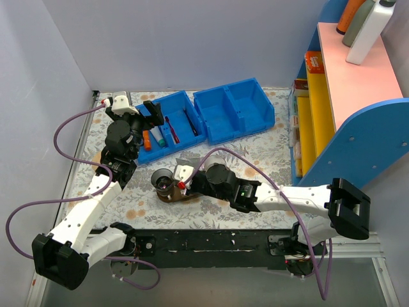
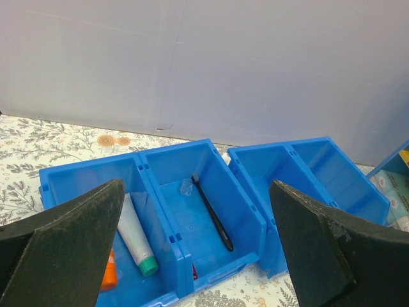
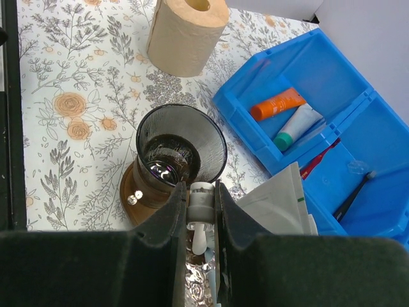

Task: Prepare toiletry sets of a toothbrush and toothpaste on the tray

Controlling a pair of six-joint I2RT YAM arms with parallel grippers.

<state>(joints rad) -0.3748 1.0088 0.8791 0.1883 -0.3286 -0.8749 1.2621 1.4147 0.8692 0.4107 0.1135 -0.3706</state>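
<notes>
Right gripper pinches a small white item just right of a dark cup standing on the tray — a paper roll lies past it. Left gripper gapes wide over the blue bins.

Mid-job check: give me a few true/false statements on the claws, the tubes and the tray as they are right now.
1. The right claw is shut on a small white item. True.
2. The left claw grips the dark toothbrush. False: it is open above the left bin, and that brush lies inside the bin.
3. The orange tube lies on the tray. False: it lies in the left bin.
4. A dark cup stands on the tray. True.
</notes>
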